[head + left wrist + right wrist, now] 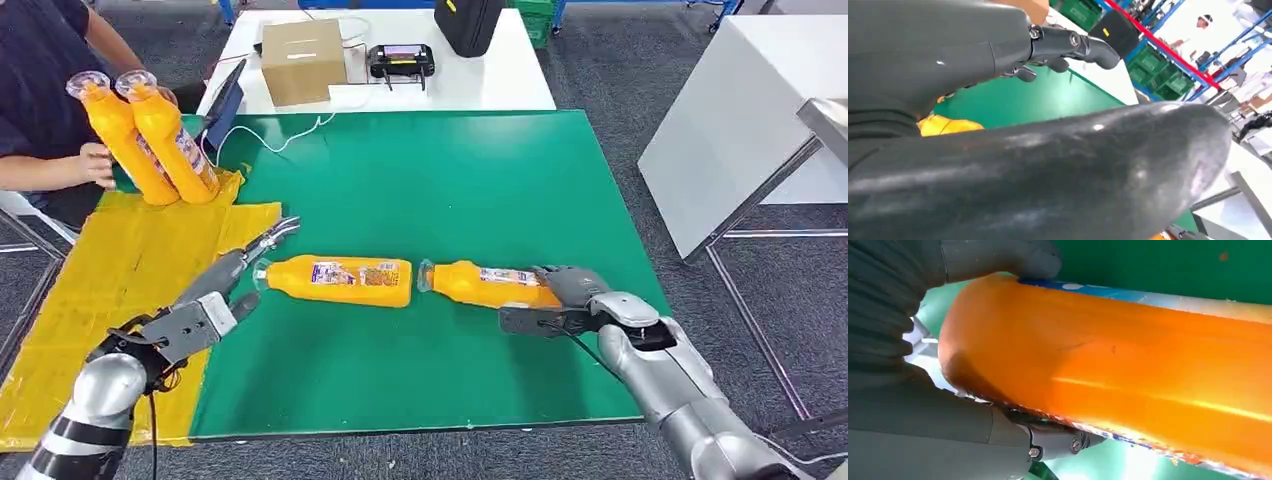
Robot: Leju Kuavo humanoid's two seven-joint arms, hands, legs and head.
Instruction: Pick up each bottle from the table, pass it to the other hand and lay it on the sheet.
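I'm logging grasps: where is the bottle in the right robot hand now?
In the head view the held bottle lies on the green mat, right of centre, its base in the right robot hand, its cap near the base of the other lying bottle.

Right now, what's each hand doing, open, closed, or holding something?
Left hand: open, holding nothing.
Right hand: gripping the base end of the right-hand bottle.

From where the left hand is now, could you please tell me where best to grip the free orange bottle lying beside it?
Probably around the labelled middle of the orange plastic bottle, coming from above: it lies flat, cap toward the left hand, its body broad and even.
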